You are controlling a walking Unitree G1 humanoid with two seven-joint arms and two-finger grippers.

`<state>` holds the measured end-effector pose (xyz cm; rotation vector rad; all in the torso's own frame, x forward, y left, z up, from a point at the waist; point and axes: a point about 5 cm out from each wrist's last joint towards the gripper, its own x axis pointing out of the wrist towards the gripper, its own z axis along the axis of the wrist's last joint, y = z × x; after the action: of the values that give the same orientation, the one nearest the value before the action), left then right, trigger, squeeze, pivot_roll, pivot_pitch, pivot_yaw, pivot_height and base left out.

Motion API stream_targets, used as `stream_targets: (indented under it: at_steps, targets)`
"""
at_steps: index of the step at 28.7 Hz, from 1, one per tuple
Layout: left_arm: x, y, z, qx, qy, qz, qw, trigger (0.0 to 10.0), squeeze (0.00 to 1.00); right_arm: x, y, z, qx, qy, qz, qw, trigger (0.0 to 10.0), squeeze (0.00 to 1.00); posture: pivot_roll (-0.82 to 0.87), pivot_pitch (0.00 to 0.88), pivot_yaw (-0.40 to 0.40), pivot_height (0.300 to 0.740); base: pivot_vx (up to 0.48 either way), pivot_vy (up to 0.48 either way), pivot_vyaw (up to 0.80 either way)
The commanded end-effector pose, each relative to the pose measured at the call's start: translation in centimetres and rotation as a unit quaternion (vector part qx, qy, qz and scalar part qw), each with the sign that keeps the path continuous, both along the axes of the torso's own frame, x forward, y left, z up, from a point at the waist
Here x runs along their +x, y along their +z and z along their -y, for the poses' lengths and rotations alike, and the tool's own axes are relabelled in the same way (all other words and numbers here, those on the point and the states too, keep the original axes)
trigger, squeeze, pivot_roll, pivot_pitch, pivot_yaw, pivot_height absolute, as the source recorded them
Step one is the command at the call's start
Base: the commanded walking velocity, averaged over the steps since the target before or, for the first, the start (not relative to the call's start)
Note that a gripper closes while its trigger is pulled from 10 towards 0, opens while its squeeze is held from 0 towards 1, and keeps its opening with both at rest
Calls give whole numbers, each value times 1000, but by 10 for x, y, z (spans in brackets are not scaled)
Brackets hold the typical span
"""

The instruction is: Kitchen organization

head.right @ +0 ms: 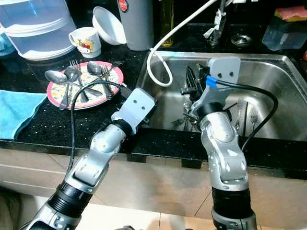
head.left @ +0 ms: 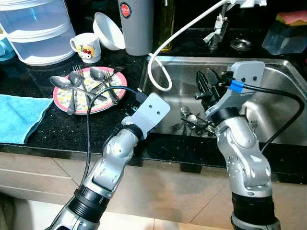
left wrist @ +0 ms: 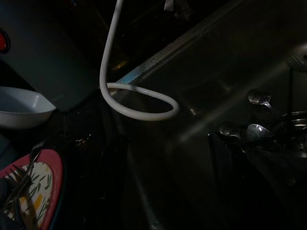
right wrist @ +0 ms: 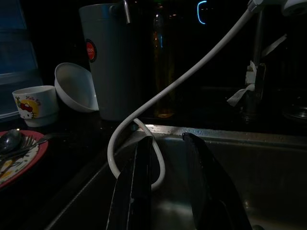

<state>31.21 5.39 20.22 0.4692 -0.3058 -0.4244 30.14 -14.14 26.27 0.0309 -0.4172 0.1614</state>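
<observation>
Right gripper [head.left: 204,88], fingers narrowly parted, empty, hovers mid-frame over sink [head.left: 278,129]. Cutlery pile [head.left: 192,122] lies below, center. Plate [head.left: 64,103] waits left. Left gripper [head.left: 140,96]: cannot tell. Best: descend straight, pinch single spoon handle.

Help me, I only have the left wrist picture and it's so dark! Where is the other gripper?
Observer: The right gripper hangs over the sink, fingers open and holding nothing.
Operator: What's on that pink plate I can see a bit of?
Observer: The plate holds several spoons and forks, all piled across each other.
Operator: Is there anything next to it?
Observer: A blue towel lies on the counter, on the robot's left of the plate.
</observation>
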Motion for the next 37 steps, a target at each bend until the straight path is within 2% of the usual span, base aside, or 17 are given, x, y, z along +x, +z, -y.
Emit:
stream_targets:
  at_steps: [1,11,14,17,19,20,23,28,37]
  targets:
    - [2,4,-2,-6,12,2,1000,10000,0,-1,2,0,1,0,7,1000,10000,0,16,109,80,740,0,0,0]
    - [15,28,-18,-38,81,49,995,10000,0,-1,3,-1,-1,2,10,1000,10000,0,16,101,78,740,0,0,0]
    - [23,48,-32,-66,123,67,988,10000,0,-1,4,2,-3,-2,13,1000,10000,0,17,95,77,740,0,0,0]
    - [27,52,-37,-77,135,62,986,10000,0,-1,5,4,-4,-5,15,1000,10000,0,20,90,78,740,0,0,0]
    - [35,64,-48,-92,155,61,982,10000,0,0,6,6,-4,-9,17,1000,10000,0,19,88,78,740,0,0,0]
    - [35,64,-48,-92,155,61,982,10000,0,0,6,6,-4,-9,17,1000,10000,0,19,88,78,740,0,0,0]
    - [46,82,-64,-86,171,81,978,10000,0,1,8,8,-5,-12,20,1000,10000,0,25,86,77,740,0,0,0]
    - [52,93,-72,-61,174,105,977,10000,0,1,8,10,-5,-15,22,1000,10000,0,25,87,78,740,0,0,0]
    - [56,93,-72,-50,170,101,979,10000,0,0,8,11,-4,-17,21,1000,10000,0,23,101,76,740,0,0,0]
